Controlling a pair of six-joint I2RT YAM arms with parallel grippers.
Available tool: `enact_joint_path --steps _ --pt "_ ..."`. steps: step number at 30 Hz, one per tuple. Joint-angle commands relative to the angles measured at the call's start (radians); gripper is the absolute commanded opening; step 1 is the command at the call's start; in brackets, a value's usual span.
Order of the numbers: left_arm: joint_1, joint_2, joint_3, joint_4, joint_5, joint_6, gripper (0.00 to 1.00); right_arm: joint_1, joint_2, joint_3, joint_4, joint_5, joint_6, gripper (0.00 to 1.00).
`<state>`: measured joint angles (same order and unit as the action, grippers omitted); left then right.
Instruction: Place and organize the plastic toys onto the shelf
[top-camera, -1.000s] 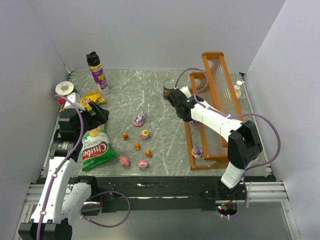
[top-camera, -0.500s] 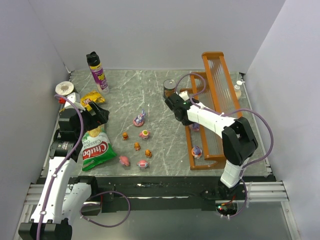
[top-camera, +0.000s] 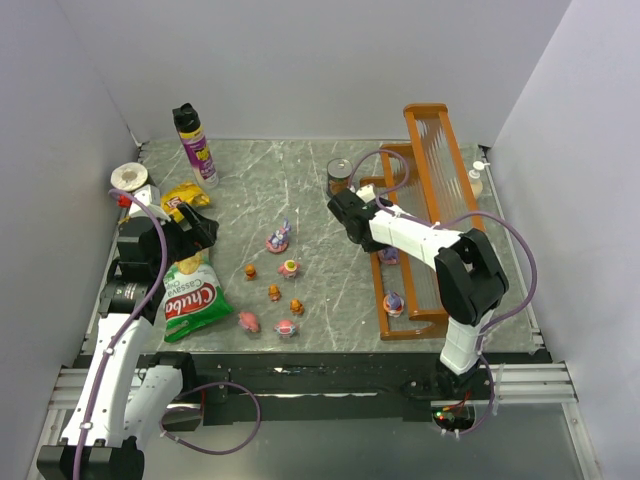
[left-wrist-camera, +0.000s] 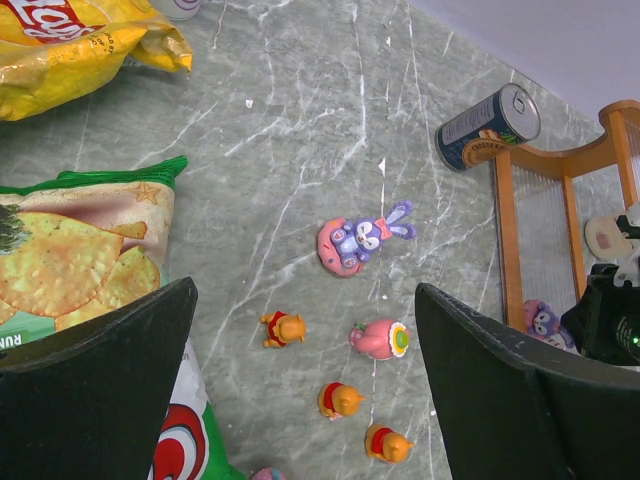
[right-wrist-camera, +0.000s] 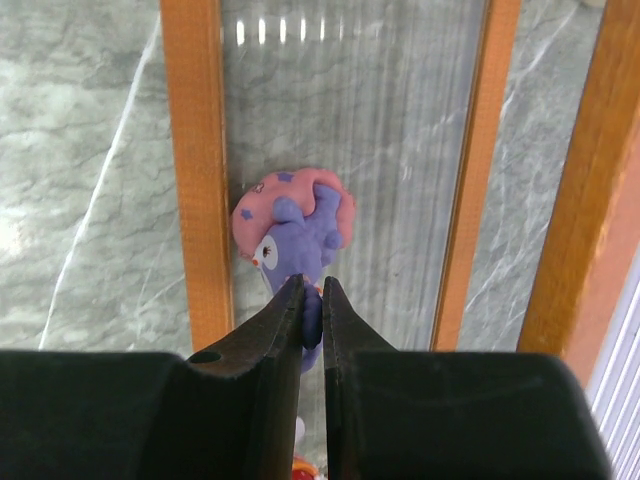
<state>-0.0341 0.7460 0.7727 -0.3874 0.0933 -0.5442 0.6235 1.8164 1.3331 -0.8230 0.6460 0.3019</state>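
My right gripper (right-wrist-camera: 311, 285) is shut on the ears of a purple-and-pink toy (right-wrist-camera: 295, 225), which lies on the lowest tier of the orange-brown shelf (right-wrist-camera: 195, 150), against its front rim. In the top view the toy (top-camera: 388, 256) shows just under the right gripper (top-camera: 383, 248). Another toy (top-camera: 394, 302) stands further along that tier. My left gripper (left-wrist-camera: 305, 290) is open and empty, above the loose toys: a purple bunny on a pink base (left-wrist-camera: 355, 240), three pink ones (left-wrist-camera: 380, 339) and three orange ones (left-wrist-camera: 283, 327). They also show in the top view (top-camera: 278, 238).
A drink can (top-camera: 340, 172) stands by the shelf's (top-camera: 425, 110) far end. A green snack bag (top-camera: 190, 300) and a yellow bag (top-camera: 185, 197) lie at the left, with a spray can (top-camera: 195, 145) and a tape roll (top-camera: 128, 176) behind them. A small bottle (top-camera: 478, 178) stands right of the shelf.
My right arm's elbow has swung left and nearer, and the wrist has come down over the shelf's low tier. The left arm and the loose toys have not moved.
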Motion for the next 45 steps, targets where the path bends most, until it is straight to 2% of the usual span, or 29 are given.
enact_joint_path --steps 1,6,19,31,45 --pt "0.005 0.000 0.017 0.021 0.019 -0.010 0.96 -0.011 0.009 0.002 0.002 0.043 0.025 0.00" --pt "0.003 0.001 0.019 0.022 0.020 -0.010 0.96 -0.011 0.011 -0.003 0.004 0.034 0.020 0.06" --pt "0.005 0.001 0.019 0.021 0.020 -0.010 0.96 -0.011 -0.009 0.024 -0.002 0.034 0.013 0.34" --pt "0.007 0.001 0.019 0.019 0.020 -0.010 0.96 -0.004 -0.065 0.044 -0.010 0.015 0.022 0.49" --pt "0.016 0.000 0.000 0.053 0.071 -0.013 0.96 0.050 -0.121 0.058 0.018 -0.022 0.037 0.55"
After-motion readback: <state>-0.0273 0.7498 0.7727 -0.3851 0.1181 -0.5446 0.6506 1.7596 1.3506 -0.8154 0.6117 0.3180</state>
